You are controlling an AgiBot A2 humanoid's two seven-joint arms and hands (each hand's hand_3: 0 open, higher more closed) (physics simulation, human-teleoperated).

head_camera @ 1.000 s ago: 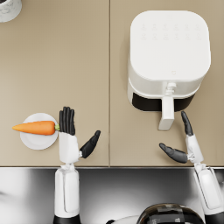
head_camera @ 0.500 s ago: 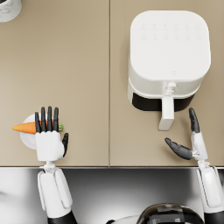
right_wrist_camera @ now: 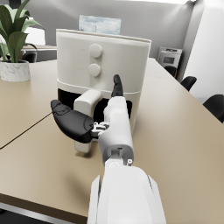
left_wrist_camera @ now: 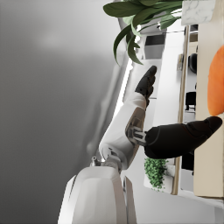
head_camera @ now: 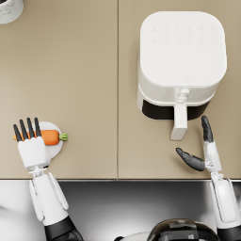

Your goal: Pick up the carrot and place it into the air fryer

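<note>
the left hand (head_camera: 31, 147) is spread flat, fingers (head_camera: 27, 129) apart and straight, lying over the pointed end of the carrot (head_camera: 50, 137). whether it touches the carrot cannot be told from above; nothing is closed around it. in the left wrist view the hand (left_wrist_camera: 175, 139) shows a dark thumb reaching toward the orange carrot (left_wrist_camera: 215, 85) at the frame's edge, with a gap that is hard to judge.

the carrot lies on a small white plate (head_camera: 56, 148) near the front edge of the table (head_camera: 84, 84), its green stub pointing toward the air fryer (head_camera: 181, 61), which stands well apart from it.

the right hand (head_camera: 201, 150) is empty, thumb and fingers wide apart, hovering just in front of the fryer's handle (head_camera: 179, 122). the right wrist view shows the same hand (right_wrist_camera: 94, 116) held open near the handle (right_wrist_camera: 85, 109), not gripping it. the drawer looks shut, with a dark band under the white body.

the table is a tan surface with a thin seam running across it. a white pot (head_camera: 9, 9) sits at the far corner; the right wrist view shows it as a planter (right_wrist_camera: 15, 70) with a leafy plant (right_wrist_camera: 13, 30). behind are grey walls, a framed picture (right_wrist_camera: 99, 24) and dark chairs (right_wrist_camera: 216, 105).
</note>
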